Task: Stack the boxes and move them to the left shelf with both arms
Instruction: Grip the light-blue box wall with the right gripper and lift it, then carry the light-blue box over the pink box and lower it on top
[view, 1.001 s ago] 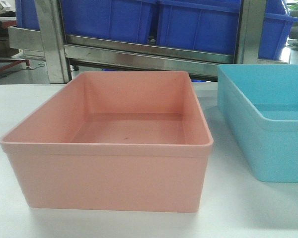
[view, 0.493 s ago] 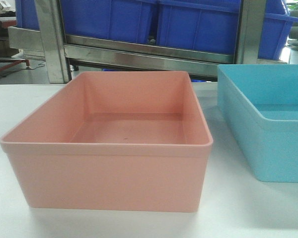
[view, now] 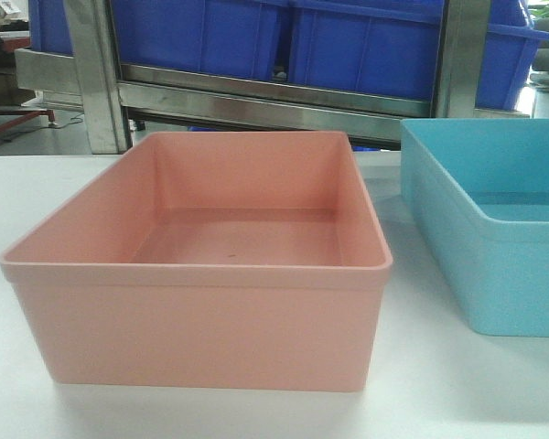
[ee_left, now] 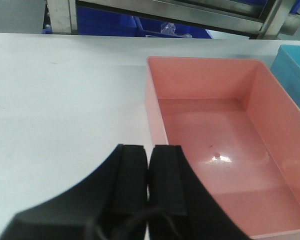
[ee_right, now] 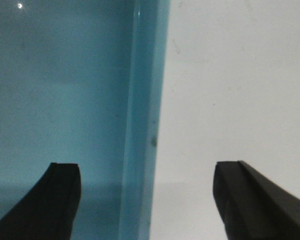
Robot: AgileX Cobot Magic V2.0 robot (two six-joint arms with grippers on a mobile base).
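No apparent shift — wall of blue tub within spread right claw, pressed-together left claw beside pink tub.

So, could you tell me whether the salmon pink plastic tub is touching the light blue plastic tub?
Apart. The front view shows a strip of white table between the salmon pink plastic tub and the light blue plastic tub.

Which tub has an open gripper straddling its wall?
The light blue tub: the right gripper, open, straddles its wall. The pink tub only has the shut left gripper near its left wall.
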